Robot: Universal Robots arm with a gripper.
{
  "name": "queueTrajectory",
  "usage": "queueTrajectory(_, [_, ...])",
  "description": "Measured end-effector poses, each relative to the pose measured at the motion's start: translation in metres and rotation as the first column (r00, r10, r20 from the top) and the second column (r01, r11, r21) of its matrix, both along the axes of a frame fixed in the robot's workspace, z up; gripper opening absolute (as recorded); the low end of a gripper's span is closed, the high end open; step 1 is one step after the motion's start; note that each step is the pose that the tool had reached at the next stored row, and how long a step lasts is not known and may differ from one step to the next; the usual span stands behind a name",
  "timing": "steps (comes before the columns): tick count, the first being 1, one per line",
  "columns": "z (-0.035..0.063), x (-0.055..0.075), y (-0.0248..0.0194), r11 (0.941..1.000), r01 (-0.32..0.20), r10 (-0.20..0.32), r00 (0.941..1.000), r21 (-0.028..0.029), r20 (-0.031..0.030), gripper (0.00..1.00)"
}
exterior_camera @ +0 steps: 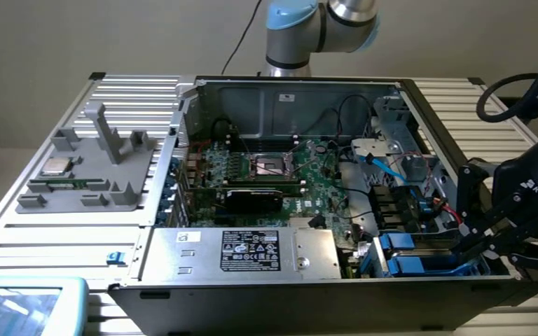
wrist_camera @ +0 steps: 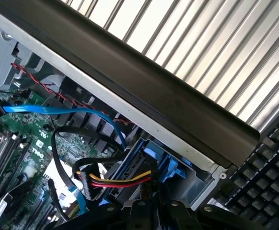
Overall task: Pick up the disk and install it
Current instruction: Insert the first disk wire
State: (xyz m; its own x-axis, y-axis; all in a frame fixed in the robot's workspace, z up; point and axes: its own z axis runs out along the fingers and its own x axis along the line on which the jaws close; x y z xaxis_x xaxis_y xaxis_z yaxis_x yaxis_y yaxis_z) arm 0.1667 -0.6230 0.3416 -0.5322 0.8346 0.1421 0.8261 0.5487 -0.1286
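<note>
Gripper (exterior_camera: pixel 476 245), matte black, dips into open sheet-metal PC case (exterior_camera: pixel 297 297) at near corner, exterior view's right. Jaws nearly together; can't tell if pinching anything. Disk (exterior_camera: pixel 428 264) lies in drive bay there, glossy blue plastic frame showing. Prob. dense, rigid, shock-sensitive. Grip by frame's side rails.

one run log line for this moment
gripper: at open case corner, exterior view's right | nearest: blue frames inside that corner | power cable running by the frames
</note>
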Motion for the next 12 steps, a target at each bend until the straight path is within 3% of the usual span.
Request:
queueTrajectory(8, [-0.0004, -0.0025, 0.0036, 1.0, 0.008, -0.008, 1.0, -0.0059, 0.0, 0.16])
queueTrajectory(12, [-0.0005, -0.0041, 0.0077, 0.9999, 0.008, -0.008, 1.0, -0.0088, 0.0, 0.16])
